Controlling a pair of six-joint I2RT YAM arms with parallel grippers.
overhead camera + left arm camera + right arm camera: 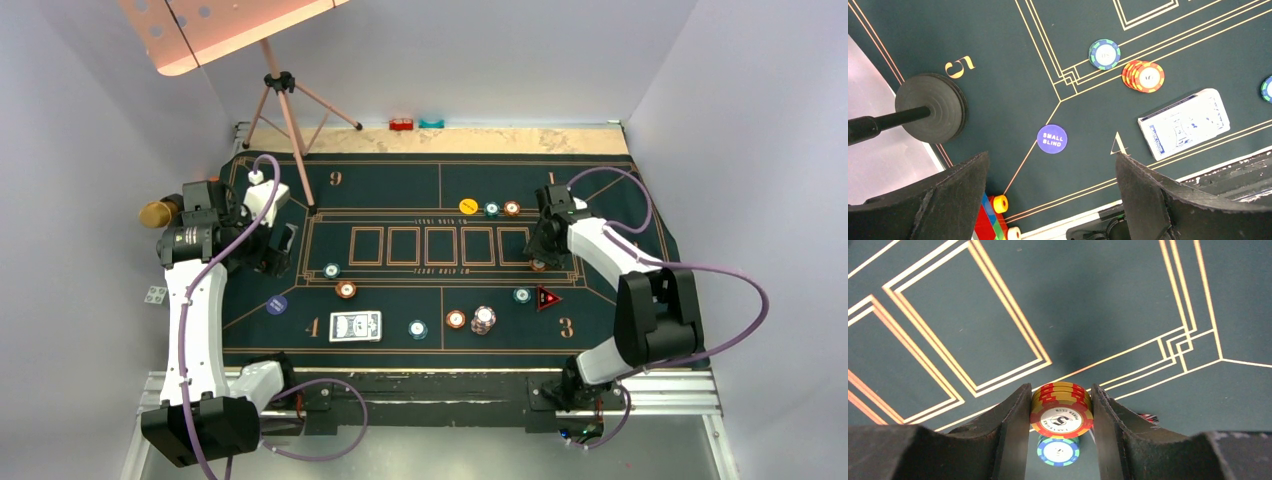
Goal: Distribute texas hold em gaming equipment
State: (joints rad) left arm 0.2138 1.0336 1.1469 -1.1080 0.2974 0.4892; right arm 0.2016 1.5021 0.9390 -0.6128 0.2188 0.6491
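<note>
My right gripper (pixel 539 262) (pixel 1060 390) is shut on a short stack of orange-and-red poker chips (pixel 1062 412), just right of the row of card boxes on the green mat (pixel 600 330). A teal chip (pixel 1058 451) (pixel 522 295) lies just nearer than the stack. My left gripper (pixel 276 248) (pixel 1050 167) hangs open and empty above the mat's left part, over the blue "small blind" disc (pixel 1052 138) (pixel 277 305). The card deck (pixel 356 326) (pixel 1184 123) lies face down by the "4". A yellow disc (pixel 467 206), a red triangle (pixel 548 298) and a white-red stack (pixel 484 319) rest on the mat.
More teal chips (pixel 331 270) (pixel 418 328) (pixel 492 209) and orange chips (pixel 346 290) (pixel 456 319) (pixel 512 208) dot the mat. A tripod stand (pixel 283 95) straddles the back left, one rubber foot (pixel 930 107) at the mat's edge. Small red (pixel 402 125) and teal (pixel 431 123) blocks sit behind the mat.
</note>
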